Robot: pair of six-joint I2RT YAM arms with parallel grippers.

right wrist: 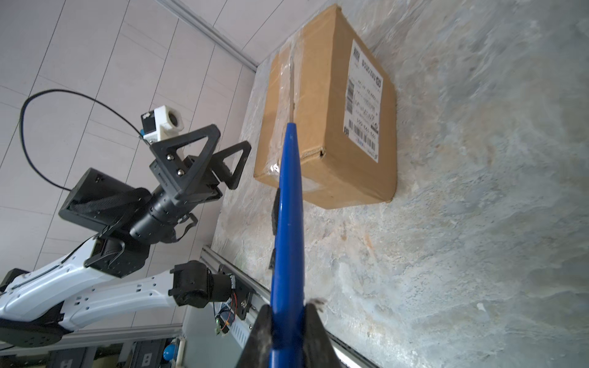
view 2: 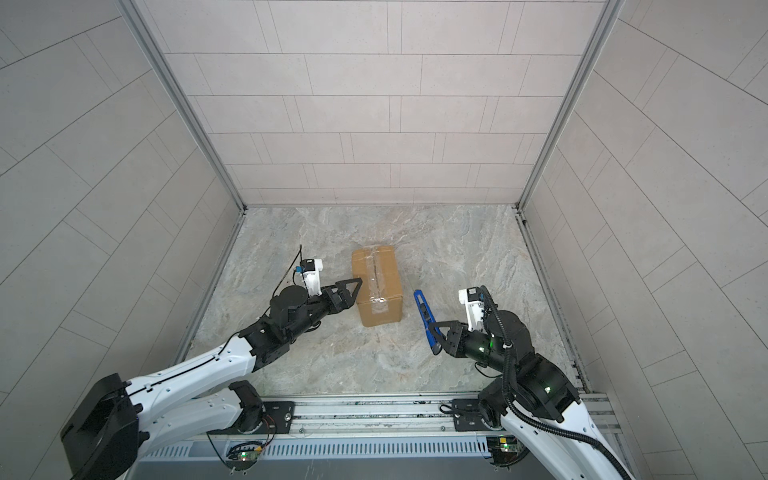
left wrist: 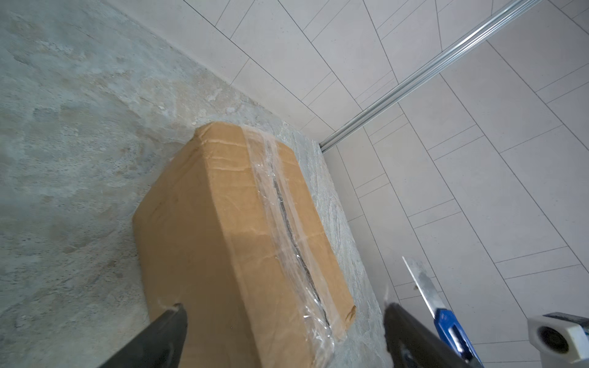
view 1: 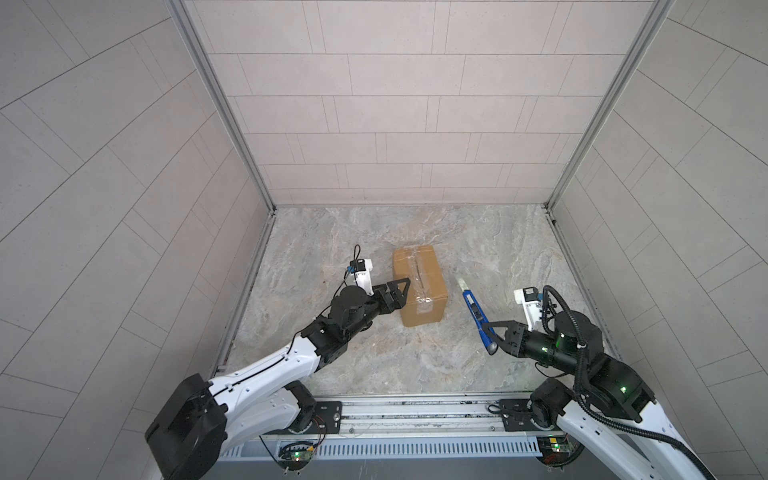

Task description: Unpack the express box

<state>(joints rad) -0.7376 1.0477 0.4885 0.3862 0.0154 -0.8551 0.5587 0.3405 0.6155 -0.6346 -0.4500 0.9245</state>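
Observation:
The express box (view 1: 419,284) (view 2: 377,286) is a brown carton lying on the marbled floor near the middle, with clear tape along its top seam (left wrist: 280,204). A white shipping label (right wrist: 365,102) covers its right side. My left gripper (view 1: 404,293) (left wrist: 283,306) is open at the box's left front corner, jaws one above the other, nothing between them gripped. My right gripper (view 1: 488,332) (right wrist: 287,310) is shut on a blue utility knife (view 1: 478,313) (right wrist: 288,207). Its bare blade (view 1: 461,284) (left wrist: 420,280) points away, a hand's width right of the box.
Tiled walls close in the marbled floor (view 1: 374,357) on the left, back and right, with metal corner posts (view 1: 224,108). A metal rail (view 1: 415,411) carrying both arm bases runs along the front edge.

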